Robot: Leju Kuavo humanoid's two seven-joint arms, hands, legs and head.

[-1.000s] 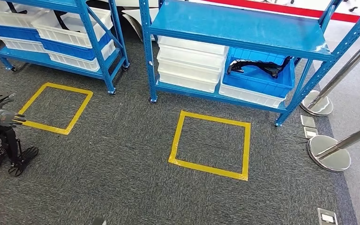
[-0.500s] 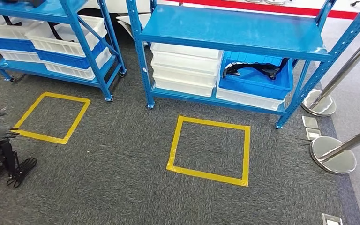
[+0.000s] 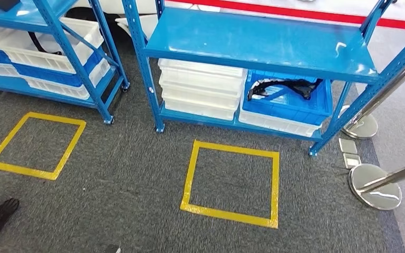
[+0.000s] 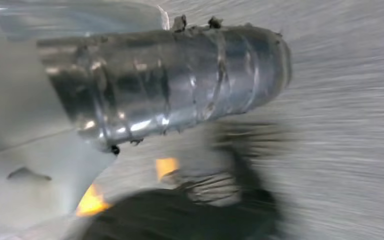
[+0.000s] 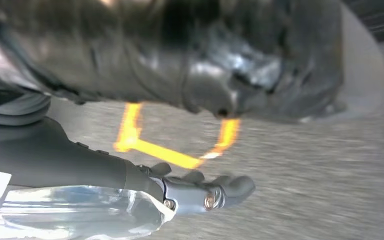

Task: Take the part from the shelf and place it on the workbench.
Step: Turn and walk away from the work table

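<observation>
Black part (image 3: 285,88) in blue bin (image 3: 290,108) | lower shelf (image 3: 232,120); beside white bins (image 3: 200,89)

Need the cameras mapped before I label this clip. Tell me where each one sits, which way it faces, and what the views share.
Head view: high on the body, facing forward and down at the blue shelf, the black part in its blue bin, and the yellow tape square on grey carpet.
Left wrist view: at the left wrist, blurred, looking down at carpet past a silver arm cover.
Right wrist view: at the right wrist, looking down at carpet; the right hand shows.
Shared: grey carpet and yellow tape.
</observation>
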